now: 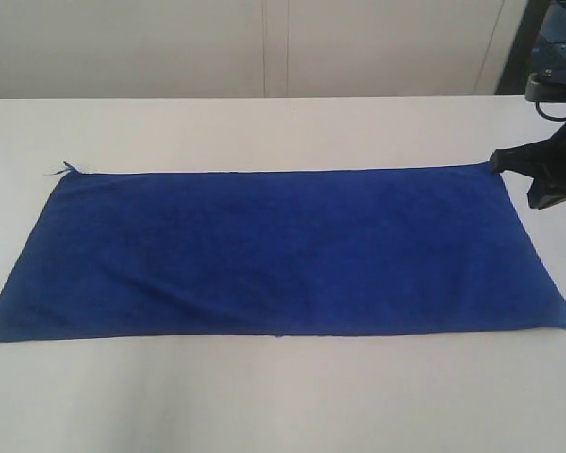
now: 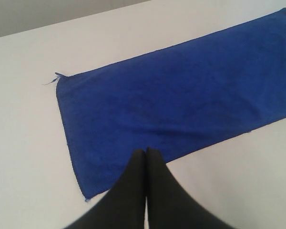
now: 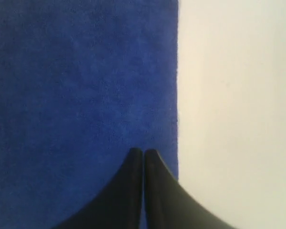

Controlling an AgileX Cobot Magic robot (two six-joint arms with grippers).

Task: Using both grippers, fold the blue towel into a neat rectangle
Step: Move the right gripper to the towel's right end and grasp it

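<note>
The blue towel (image 1: 274, 250) lies spread flat as one long rectangle across the white table. My right gripper (image 1: 495, 160) is at the towel's far right corner. In the right wrist view the right gripper (image 3: 143, 151) is shut, with only a hairline gap and no cloth between the fingers. It sits over the towel (image 3: 81, 95) close to its hem. My left gripper (image 2: 146, 150) is also shut and empty, held high above the table, clear of the towel (image 2: 181, 95). The left arm is outside the exterior view.
A loose thread (image 1: 61, 170) sticks out at the towel's far left corner. The white table (image 1: 283, 406) extends around the cloth on every side, and its far edge (image 1: 264, 98) meets a pale wall. Dark arm hardware (image 1: 552, 85) stands at the far right.
</note>
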